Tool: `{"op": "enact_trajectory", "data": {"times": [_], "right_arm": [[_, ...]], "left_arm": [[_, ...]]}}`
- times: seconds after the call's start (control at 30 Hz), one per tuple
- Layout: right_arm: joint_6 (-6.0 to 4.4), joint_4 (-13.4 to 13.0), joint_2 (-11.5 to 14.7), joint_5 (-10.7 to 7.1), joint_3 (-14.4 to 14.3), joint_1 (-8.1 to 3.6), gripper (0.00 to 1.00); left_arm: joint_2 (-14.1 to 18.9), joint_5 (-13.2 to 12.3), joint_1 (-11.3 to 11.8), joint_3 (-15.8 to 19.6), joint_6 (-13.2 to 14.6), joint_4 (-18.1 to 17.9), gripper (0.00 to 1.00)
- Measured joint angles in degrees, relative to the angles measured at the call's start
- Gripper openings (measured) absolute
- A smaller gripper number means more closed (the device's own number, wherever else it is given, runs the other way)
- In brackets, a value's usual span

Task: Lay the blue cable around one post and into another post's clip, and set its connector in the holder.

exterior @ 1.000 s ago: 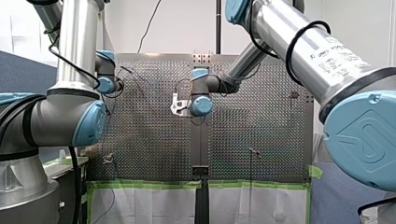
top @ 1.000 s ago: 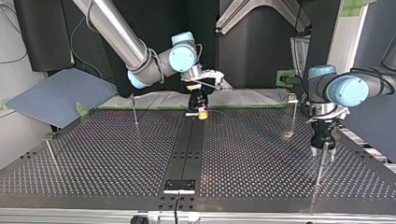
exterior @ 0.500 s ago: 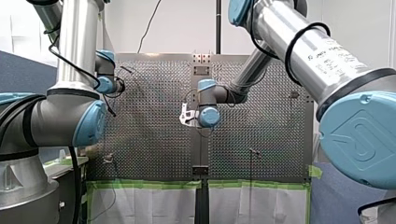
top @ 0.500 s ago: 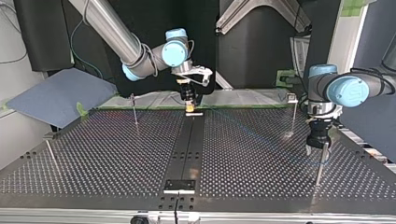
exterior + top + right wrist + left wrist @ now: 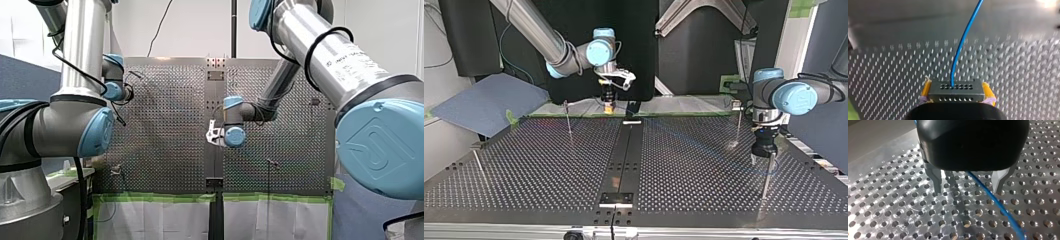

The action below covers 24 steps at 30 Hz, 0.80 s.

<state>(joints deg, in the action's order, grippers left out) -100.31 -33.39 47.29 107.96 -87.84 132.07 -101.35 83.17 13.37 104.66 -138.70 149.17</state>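
Front view: my right arm (image 5: 280,85) reaches over the worktop (image 5: 165,145)'s middle. Top view: my right gripper (image 5: 609,103) hangs high, my left gripper (image 5: 765,159) low, near a post (image 5: 765,181). Left wrist view: its metal fingers (image 5: 936,181) stand apart, with the blue cable (image 5: 988,196) running loose between them. Right wrist view: yellow pads (image 5: 926,89) clamp the connector (image 5: 956,91), and the cable leads straight ahead. Best to carry the connector level, with the cable lightly taut so it slides through the left gripper without snagging.

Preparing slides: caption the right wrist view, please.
My right end effector, yellow-padded, clamps the grey connector, its blue cable leading ahead over the perforated table.
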Motion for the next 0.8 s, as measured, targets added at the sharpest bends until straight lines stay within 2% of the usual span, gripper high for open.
{"op": "enact_trajectory", "data": {"times": [0.1,0.27,0.43,0.63,0.8], "right_arm": [[-0.51,-1.66,0.0,1.65,-1.66,-0.54,0.0],[-2.08,-4.24,-0.02,3.84,-4.23,-1.93,0.0],[-2.34,-6.76,-0.09,6.09,-6.76,-3.1,0.0],[-2.77,-9.38,-1.02,7.41,-9.38,-3.74,0.0],[-4.2,-11.28,-2.73,8.63,-11.29,-3.94,0.0]], "left_arm": [[0.0,0.01,-0.01,0.0,0.07,0.11,0.99],[-0.03,0.02,-0.03,0.0,0.14,0.16,0.99],[-0.04,0.02,-0.03,0.0,0.18,0.22,0.99],[-0.08,0.04,0.04,0.0,0.25,0.3,0.99],[-0.1,0.09,0.24,0.0,0.27,0.38,0.99]]}}
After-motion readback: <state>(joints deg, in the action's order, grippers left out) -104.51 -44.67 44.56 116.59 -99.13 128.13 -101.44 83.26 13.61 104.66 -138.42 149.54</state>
